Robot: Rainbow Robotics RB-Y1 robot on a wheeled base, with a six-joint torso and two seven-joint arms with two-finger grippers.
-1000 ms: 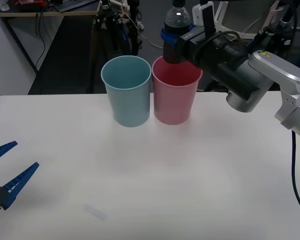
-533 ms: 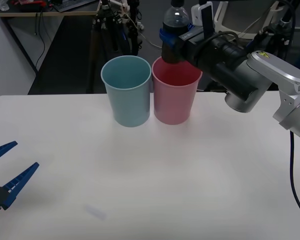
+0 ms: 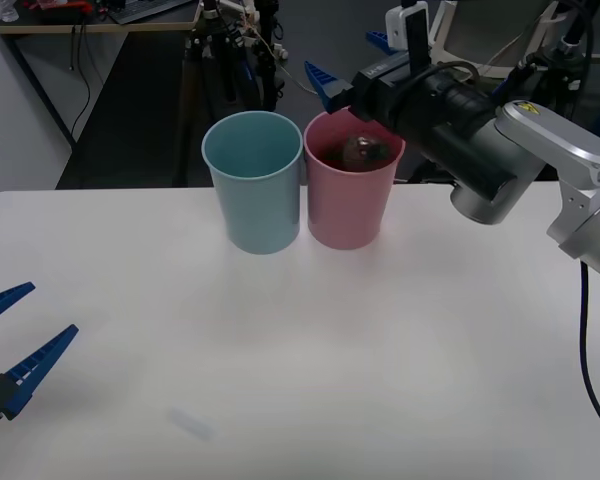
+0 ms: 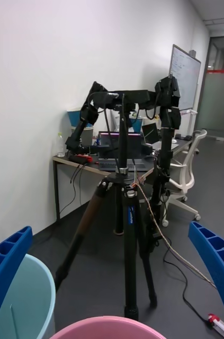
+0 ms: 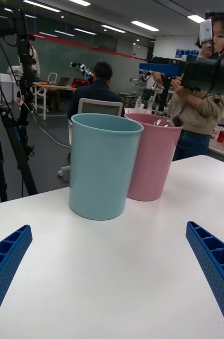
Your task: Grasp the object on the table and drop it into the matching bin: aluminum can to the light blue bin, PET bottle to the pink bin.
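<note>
Release over the pink bin. The right end effector (image 3: pixel 352 62), which half a second earlier clamped the PET bottle upright above the bin mouth, now stands spread and empty over the pink bin (image 3: pixel 348 205). One blue finger (image 3: pixel 325 84) projects toward 10 o'clock of the bin rim and the other shows behind the wrist. The PET bottle (image 3: pixel 361 149) has dropped and lies just inside the bin's mouth, a greyish rounded shape below the rim. Judged from this, the sorting step is complete: the bottle has reached its matching bin, and the light blue bin (image 3: pixel 253 195), touching the pink one at its 9 o'clock side, has received nothing. What remains appears to be withdrawal of the right arm.

The left end effector (image 3: pixel 10 345) rests spread at the counter's 8 o'clock edge, well apart from both bins, holding nothing. The white counter (image 3: pixel 310 360) carries no other object.

The front view alone looks down into the pink bin and shows the bottle within. The right wrist view shows its own fingers (image 4: pixel 3 259) parted, with the pink rim (image 4: pixel 109 326) between them and a tripod (image 4: pixel 123 212) beyond. The left wrist view presents both bins side-on, with the right arm (image 5: pixel 207 71) above the pink one; a glimpse of something pale at the rim cannot be identified.
</note>
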